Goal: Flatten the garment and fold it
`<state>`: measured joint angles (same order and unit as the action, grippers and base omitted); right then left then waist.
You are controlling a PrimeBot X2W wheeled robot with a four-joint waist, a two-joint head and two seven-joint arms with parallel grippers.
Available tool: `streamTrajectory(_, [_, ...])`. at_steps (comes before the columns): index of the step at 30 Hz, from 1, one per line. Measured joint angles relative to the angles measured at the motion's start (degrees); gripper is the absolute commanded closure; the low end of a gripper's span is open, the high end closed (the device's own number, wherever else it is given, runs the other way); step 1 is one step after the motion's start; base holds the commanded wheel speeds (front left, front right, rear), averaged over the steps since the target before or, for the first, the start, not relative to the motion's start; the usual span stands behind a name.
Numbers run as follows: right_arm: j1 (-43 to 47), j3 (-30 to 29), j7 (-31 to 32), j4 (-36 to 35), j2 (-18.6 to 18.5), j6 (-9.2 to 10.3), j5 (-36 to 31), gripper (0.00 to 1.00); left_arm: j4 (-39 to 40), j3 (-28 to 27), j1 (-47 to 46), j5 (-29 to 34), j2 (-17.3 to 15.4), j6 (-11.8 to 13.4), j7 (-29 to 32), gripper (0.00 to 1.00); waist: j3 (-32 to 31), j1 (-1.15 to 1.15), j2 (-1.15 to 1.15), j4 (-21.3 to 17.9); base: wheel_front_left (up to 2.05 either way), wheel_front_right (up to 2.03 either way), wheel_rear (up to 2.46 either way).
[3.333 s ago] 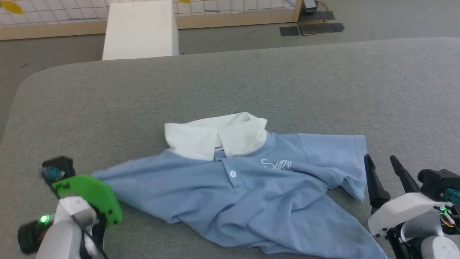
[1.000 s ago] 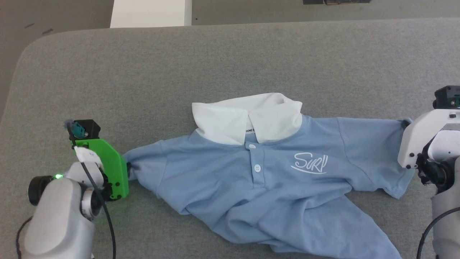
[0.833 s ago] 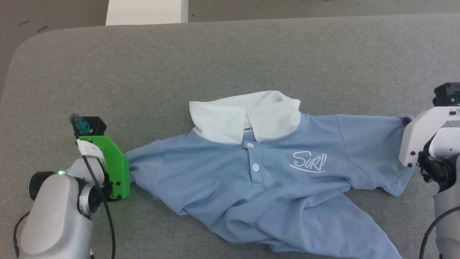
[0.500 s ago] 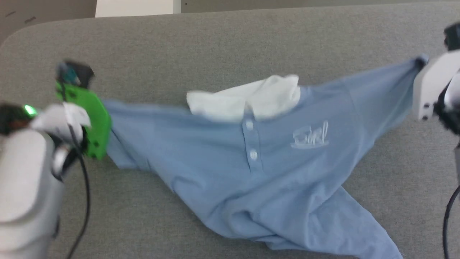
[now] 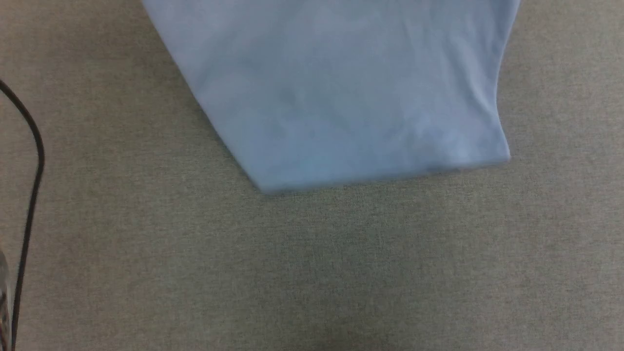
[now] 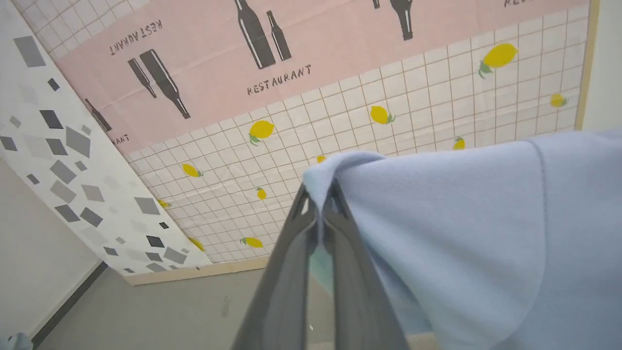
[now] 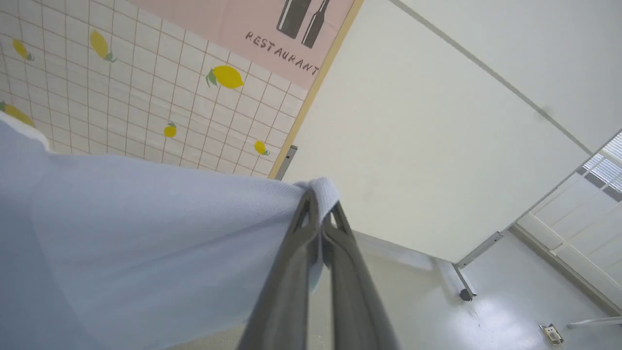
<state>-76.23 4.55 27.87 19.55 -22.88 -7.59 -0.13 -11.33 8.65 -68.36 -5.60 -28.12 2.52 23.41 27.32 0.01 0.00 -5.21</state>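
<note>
The light blue garment [image 5: 341,92] hangs in the air, and its lower hem shows in the head view above the grey table [image 5: 312,268]. In the left wrist view my left gripper [image 6: 318,194] is shut on a fold of the garment [image 6: 461,228], which drapes off to the right. In the right wrist view my right gripper [image 7: 318,199] is shut on another edge of the garment [image 7: 146,233], which spreads to the left. Both grippers point level toward the walls. The collar and logo are out of view.
A black cable [image 5: 29,204] runs down the left edge of the head view. A wall with a lemon-patterned grid [image 6: 388,112] and a pink restaurant banner [image 6: 291,43] stands behind. A plain white wall [image 7: 437,121] and pale floor [image 7: 510,311] lie to the right.
Both grippers have lifted the garment off the table by its sleeve ends, stretching it wide. The head camera has tilted down, so it now shows the hem and the table.
</note>
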Motion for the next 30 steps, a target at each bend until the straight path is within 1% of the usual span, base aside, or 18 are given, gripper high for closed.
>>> streamTrajectory(2, [-4.05,-1.16,-3.49,1.11,0.33,0.00,-1.44,1.00,-1.76,-1.09,-4.24,0.34,1.11,2.13,-4.58,1.00,1.35,0.00,0.00,-0.33,0.00,0.00,0.00])
streamTrajectory(7, [-12.12,-5.05,-12.27,3.28,1.65,0.00,-5.32,1.00,-3.88,-2.52,-11.96,0.68,2.44,4.71,-14.50,1.00,3.74,0.00,0.00,-0.95,0.00,0.00,0.00])
streamTrajectory(10, [-15.75,-7.44,-17.69,4.34,2.63,0.00,-7.27,1.00,-4.52,-2.92,-15.02,0.81,2.85,5.71,-20.45,1.00,4.50,0.00,0.00,-1.16,0.00,0.00,0.00])
streamTrajectory(12, [-17.67,-8.93,-20.91,5.06,3.16,0.00,-8.02,1.00,-5.35,-3.08,-16.21,0.90,2.98,5.98,-23.14,1.00,4.72,0.00,0.00,-1.15,0.00,0.00,0.00])
streamTrajectory(14, [-18.67,-9.55,-22.53,6.30,3.52,0.00,-8.78,1.00,-6.48,-3.00,-16.73,0.89,3.04,6.09,-24.51,1.00,4.70,0.00,0.00,-1.05,0.00,0.00,0.00])
streamTrajectory(17, [-18.18,-9.29,-22.69,9.46,4.00,0.00,-8.73,1.00,-8.87,-2.25,-16.23,0.41,2.89,4.45,-23.72,1.00,4.43,0.00,0.00,-0.85,0.00,0.00,0.00])
streamTrajectory(19, [-15.53,-7.79,-22.68,11.72,4.26,0.00,-7.13,1.00,-10.83,-1.26,-13.44,-0.14,2.90,2.88,-22.62,1.00,4.08,0.00,0.00,-0.71,0.00,0.00,0.00])
streamTrajectory(21, [-11.16,-5.89,-22.64,13.72,4.47,0.00,-5.06,1.00,-12.66,-0.46,-8.65,-1.08,3.23,1.93,-21.39,1.00,3.50,0.00,0.00,-0.58,0.00,0.00,0.00])
streamTrajectory(24, [-2.08,-2.36,-22.76,14.95,4.86,0.00,0.46,1.00,-14.69,-0.24,1.15,-4.27,4.70,0.57,-19.18,1.00,2.22,0.00,0.00,-0.39,0.00,0.00,0.00])
streamTrajectory(26, [5.06,0.30,-22.42,14.52,4.81,0.00,5.20,1.00,-14.99,-0.27,8.64,-6.60,5.83,-0.29,-17.31,1.00,0.99,0.00,0.00,-0.31,0.00,0.00,0.00])
streamTrajectory(27, [7.99,1.33,-21.96,13.84,4.55,0.00,7.05,1.00,-14.43,-0.56,11.75,-7.95,6.46,-0.30,-17.06,1.00,0.43,0.00,0.00,-0.27,0.00,0.00,0.00])
streamTrajectory(30, [20.04,2.93,-19.59,8.73,2.83,0.00,14.06,1.00,-10.48,-1.51,24.68,-13.27,9.43,-1.25,-15.81,1.00,-2.03,-0.01,0.00,-0.04,0.00,0.00,0.00])
